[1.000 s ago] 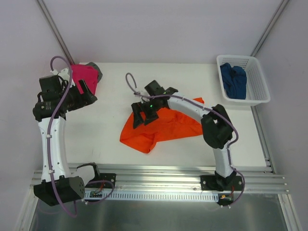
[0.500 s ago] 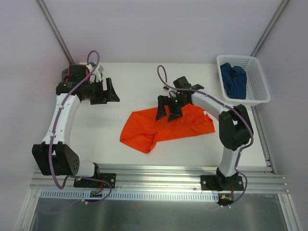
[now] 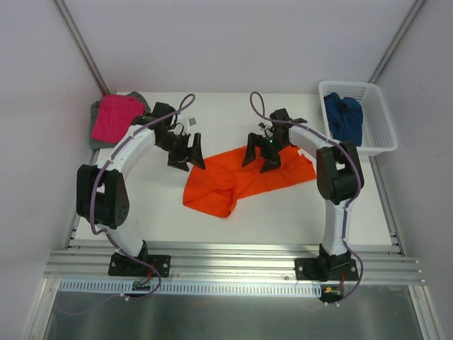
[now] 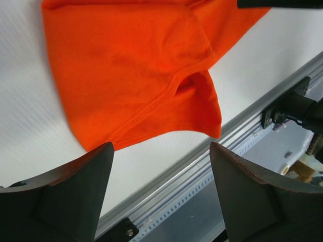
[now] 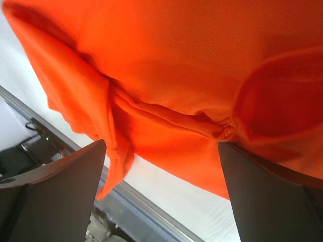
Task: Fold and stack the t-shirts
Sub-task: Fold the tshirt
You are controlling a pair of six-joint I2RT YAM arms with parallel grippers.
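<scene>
Orange t-shirt (image 3: 228, 190) crumpled on table (image 3: 152, 209), left hand (image 3: 187, 163) and right hand (image 3: 260, 161) splayed, gripping nothing

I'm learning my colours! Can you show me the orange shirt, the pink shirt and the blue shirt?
orange t-shirt (image 3: 235, 185), top view, middle of the spread cloth.
magenta pink t-shirt (image 3: 117, 119), top view, centre of the folded cloth.
dark blue t-shirt (image 3: 343, 120), top view, middle of the bunched cloth.
</scene>
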